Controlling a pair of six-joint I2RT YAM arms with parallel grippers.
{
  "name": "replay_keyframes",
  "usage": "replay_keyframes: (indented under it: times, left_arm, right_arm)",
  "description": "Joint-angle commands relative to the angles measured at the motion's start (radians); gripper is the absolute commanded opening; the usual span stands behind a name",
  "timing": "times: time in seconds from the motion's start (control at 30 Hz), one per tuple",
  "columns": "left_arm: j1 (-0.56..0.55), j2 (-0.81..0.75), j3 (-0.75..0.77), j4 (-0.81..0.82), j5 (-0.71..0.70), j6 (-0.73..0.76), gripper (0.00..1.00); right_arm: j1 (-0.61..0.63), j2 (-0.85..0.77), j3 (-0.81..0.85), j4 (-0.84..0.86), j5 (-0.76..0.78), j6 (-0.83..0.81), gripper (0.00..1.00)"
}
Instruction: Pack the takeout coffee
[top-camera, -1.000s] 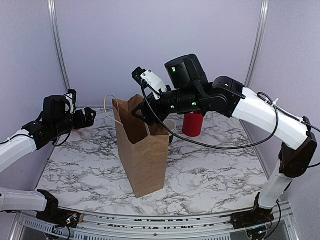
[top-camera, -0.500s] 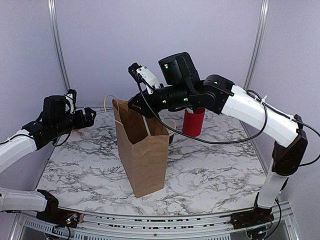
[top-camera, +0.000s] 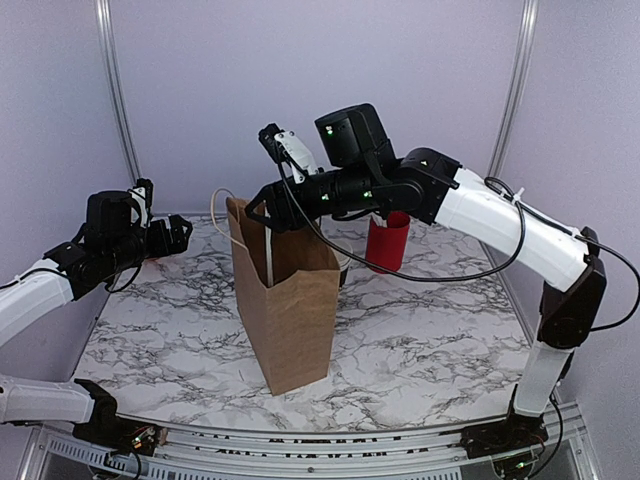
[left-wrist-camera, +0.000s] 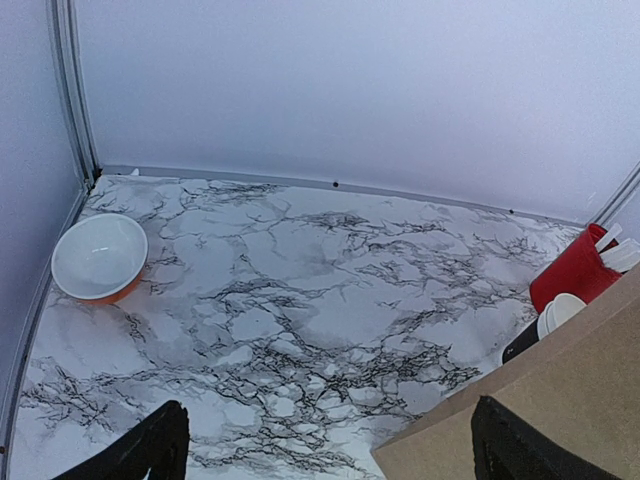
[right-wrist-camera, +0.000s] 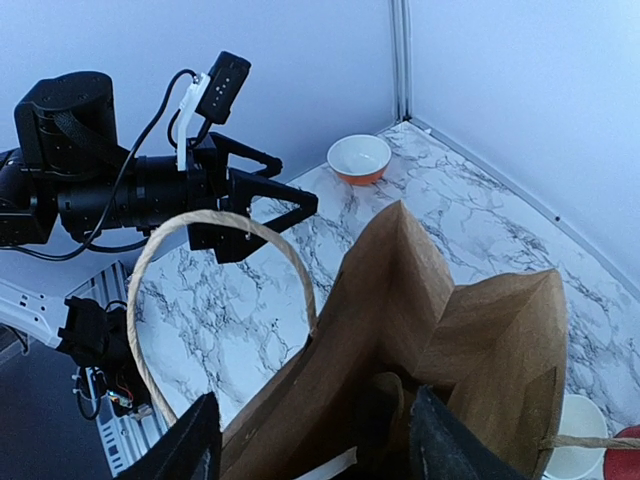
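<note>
A brown paper bag (top-camera: 290, 300) stands upright mid-table with its mouth open. My right gripper (top-camera: 268, 216) hovers over the left part of that mouth, jaws wide apart. In the right wrist view (right-wrist-camera: 312, 400) the bag's left wall (right-wrist-camera: 330, 380) lies between the fingers, unpinched. A thin white strip (top-camera: 268, 255) stands upright inside the bag below them. The takeout coffee does not show plainly. A dark rounded shape (right-wrist-camera: 378, 415) sits deep in the bag and I cannot tell what it is. My left gripper (top-camera: 180, 232) hangs open at the far left, its wrist view (left-wrist-camera: 328, 420) holding nothing.
A red cup (top-camera: 387, 245) of white utensils stands behind the bag on the right, with a stack of white-rimmed black cups (top-camera: 342, 258) beside it. An orange bowl (left-wrist-camera: 98, 258) with a white inside sits near the back left wall. The bag's handle loop (top-camera: 215, 205) sticks up at its back left.
My right gripper has moved left across the bag's mouth, from about its middle to its left side. The white strip inside now shows further left. The left arm has not moved.
</note>
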Motion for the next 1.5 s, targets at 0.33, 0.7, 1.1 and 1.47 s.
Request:
replay_keyframes:
  times: [0.33,0.7,1.1,1.47]
  left_arm:
    - [0.004,-0.007,-0.012,0.025,0.007,-0.005,0.99]
    - [0.004,-0.001,-0.011,0.024,0.008,-0.006,0.99]
    - [0.005,-0.043,-0.016,0.051,0.106,-0.003,0.99]
    - [0.0,-0.231,0.01,0.174,0.449,0.05,0.99]
  right_arm:
    - [-0.002,-0.021,0.054,0.02,0.003,0.025,0.0]
    - [-0.002,-0.024,0.06,0.01,0.022,0.007,0.55]
    - [-0.013,-0.038,0.086,0.002,-0.012,0.004,0.73]
    - [-0.118,-0.067,0.093,-0.024,-0.266,0.029,0.8]
